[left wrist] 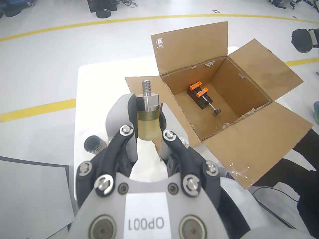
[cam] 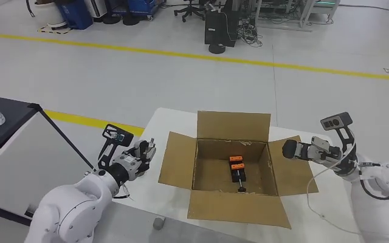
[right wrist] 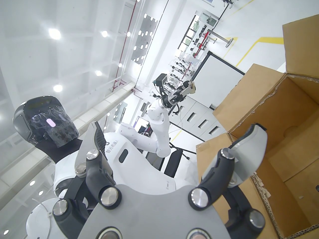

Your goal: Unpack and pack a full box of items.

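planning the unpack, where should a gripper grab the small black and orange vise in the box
Likely the black body of the vise, pinched across its narrow width from straight above: it lies flat on the box floor, walls block the sides.

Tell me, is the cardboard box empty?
No, a small black and orange vise lies on the floor of the open cardboard box.

White table (left wrist: 99, 88) bears cardboard box (left wrist: 189, 45), dark cylinder (left wrist: 93, 145).
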Robot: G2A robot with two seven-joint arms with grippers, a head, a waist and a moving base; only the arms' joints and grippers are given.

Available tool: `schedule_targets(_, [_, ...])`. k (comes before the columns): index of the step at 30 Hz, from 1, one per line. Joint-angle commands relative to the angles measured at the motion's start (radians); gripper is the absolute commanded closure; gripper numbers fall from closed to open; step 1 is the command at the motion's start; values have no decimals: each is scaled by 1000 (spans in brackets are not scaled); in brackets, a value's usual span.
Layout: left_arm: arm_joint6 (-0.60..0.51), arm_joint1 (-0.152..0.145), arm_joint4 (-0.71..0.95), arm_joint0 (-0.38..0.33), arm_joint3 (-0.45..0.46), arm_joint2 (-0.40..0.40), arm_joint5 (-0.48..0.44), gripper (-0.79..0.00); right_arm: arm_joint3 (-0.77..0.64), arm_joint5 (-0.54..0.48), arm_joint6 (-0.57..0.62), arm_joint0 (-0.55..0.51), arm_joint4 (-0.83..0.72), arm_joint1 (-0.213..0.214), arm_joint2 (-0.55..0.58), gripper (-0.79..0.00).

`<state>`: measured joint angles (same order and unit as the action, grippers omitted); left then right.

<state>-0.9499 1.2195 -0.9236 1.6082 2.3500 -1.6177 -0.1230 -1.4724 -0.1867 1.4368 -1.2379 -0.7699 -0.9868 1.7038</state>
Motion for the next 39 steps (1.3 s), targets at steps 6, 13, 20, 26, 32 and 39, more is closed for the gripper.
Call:
schedule_targets(6, [0, 0, 0, 0, 0, 0, 0, 0, 0, 0, 0, 0, 0, 0, 0, -785])
schedule_targets(13, [0, 0, 0, 0, 0, 0, 0, 0, 0, 0, 0, 0, 0, 0, 0, -785])
schedule_targets(20, [40, -1, 63, -49, -12, 79, -58, 0, 0, 0, 0, 0, 0, 0, 0, -785])
schedule_targets(26, [-78, -1, 174, -174, -75, 216, -63, 0, 0, 0, 0, 0, 0, 0, 0, -785])
schedule_targets(32, [-164, 13, 239, -355, -223, 388, 16, 0, 0, 0, 0, 0, 0, 0, 0, -785])
schedule_targets(39, [-201, 43, 327, -536, -384, 555, 165, 0, 0, 0, 0, 0, 0, 0, 0, -785])
